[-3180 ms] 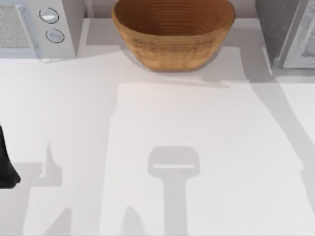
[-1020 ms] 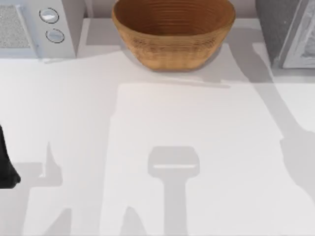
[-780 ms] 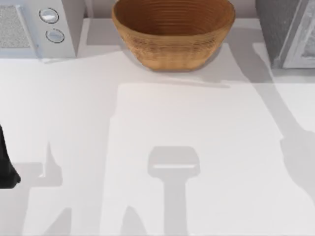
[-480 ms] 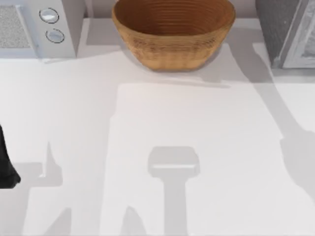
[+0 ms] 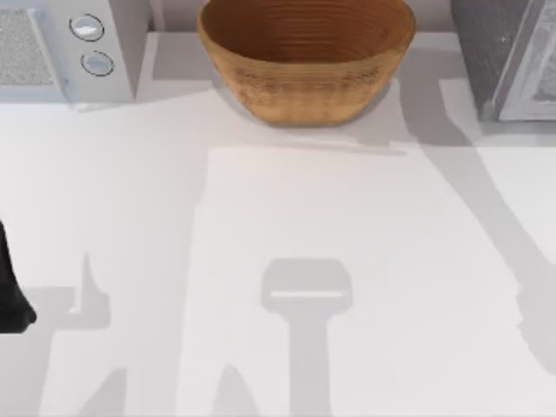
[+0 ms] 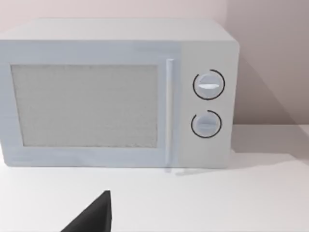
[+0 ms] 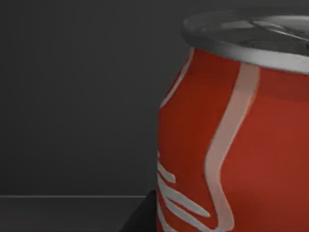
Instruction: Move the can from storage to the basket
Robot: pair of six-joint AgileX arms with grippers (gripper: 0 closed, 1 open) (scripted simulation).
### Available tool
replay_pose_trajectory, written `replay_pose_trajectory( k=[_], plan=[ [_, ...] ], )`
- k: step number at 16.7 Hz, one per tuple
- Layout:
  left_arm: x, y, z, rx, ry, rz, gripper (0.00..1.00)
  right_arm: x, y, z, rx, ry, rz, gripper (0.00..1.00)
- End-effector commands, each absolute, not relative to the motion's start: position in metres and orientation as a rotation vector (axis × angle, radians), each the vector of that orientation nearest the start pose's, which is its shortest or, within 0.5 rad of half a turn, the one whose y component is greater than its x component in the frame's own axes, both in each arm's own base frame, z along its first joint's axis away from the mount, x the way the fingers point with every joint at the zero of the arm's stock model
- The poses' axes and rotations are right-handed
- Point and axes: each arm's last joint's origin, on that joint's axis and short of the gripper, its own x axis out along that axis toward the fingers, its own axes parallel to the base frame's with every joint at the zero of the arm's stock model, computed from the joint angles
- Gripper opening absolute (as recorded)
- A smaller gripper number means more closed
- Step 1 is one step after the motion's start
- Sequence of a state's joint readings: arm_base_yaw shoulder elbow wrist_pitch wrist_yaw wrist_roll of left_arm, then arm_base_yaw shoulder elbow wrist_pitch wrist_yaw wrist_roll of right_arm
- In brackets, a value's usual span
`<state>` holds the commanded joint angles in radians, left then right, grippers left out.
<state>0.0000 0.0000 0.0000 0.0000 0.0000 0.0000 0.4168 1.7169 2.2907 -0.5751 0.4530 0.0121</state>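
The can [image 7: 241,145], red with white script and a silver lid, stands upright very close in front of my right wrist camera, with dark grey walls behind it. The storage [image 5: 488,43] is the dark speckled cabinet at the table's back right corner, and its white-framed door [image 5: 534,78] stands beside it. The tan wicker basket [image 5: 306,82] sits at the back middle of the table, with nothing showing inside it. My left arm [image 5: 10,291] is parked at the table's left edge.
A white microwave [image 5: 61,48] with two round knobs [image 6: 207,104] stands at the back left corner. The wide white tabletop [image 5: 287,217] lies between the basket and the front edge, crossed by arm shadows.
The right arm's shadow along the table's right side has shifted toward the right edge. The basket, the microwave and the left arm have stayed put.
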Motion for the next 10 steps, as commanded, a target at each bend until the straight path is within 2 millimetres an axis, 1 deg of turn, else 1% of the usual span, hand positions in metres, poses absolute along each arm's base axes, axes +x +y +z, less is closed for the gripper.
replay_pose_trajectory(
  k=[2, 3, 4, 5, 6, 10],
  plan=[
    [0.106, -0.001, 0.16, 0.0, 0.0, 0.0, 1.0, 0.261, 0.126, 0.561, 0.004, -0.019, -0.012, 0.0],
    [0.106, -0.001, 0.16, 0.0, 0.0, 0.0, 1.0, 0.244, 0.125, 0.564, 0.003, -0.017, -0.01, 0.0],
    [0.106, -0.001, 0.16, 0.0, 0.0, 0.0, 1.0, 0.231, 0.124, 0.566, 0.002, -0.014, -0.007, 0.0],
    [0.106, -0.001, 0.16, 0.0, 0.0, 0.0, 1.0, 0.222, 0.123, 0.567, 0.0, -0.011, -0.006, 0.0],
    [0.106, -0.001, 0.16, 0.0, 0.0, 0.0, 1.0, 0.217, 0.122, 0.568, -0.001, -0.01, -0.005, 0.0],
    [0.106, -0.001, 0.16, 0.0, 0.0, 0.0, 1.0, 0.219, 0.122, 0.567, -0.001, -0.006, -0.007, 0.0]
  ],
)
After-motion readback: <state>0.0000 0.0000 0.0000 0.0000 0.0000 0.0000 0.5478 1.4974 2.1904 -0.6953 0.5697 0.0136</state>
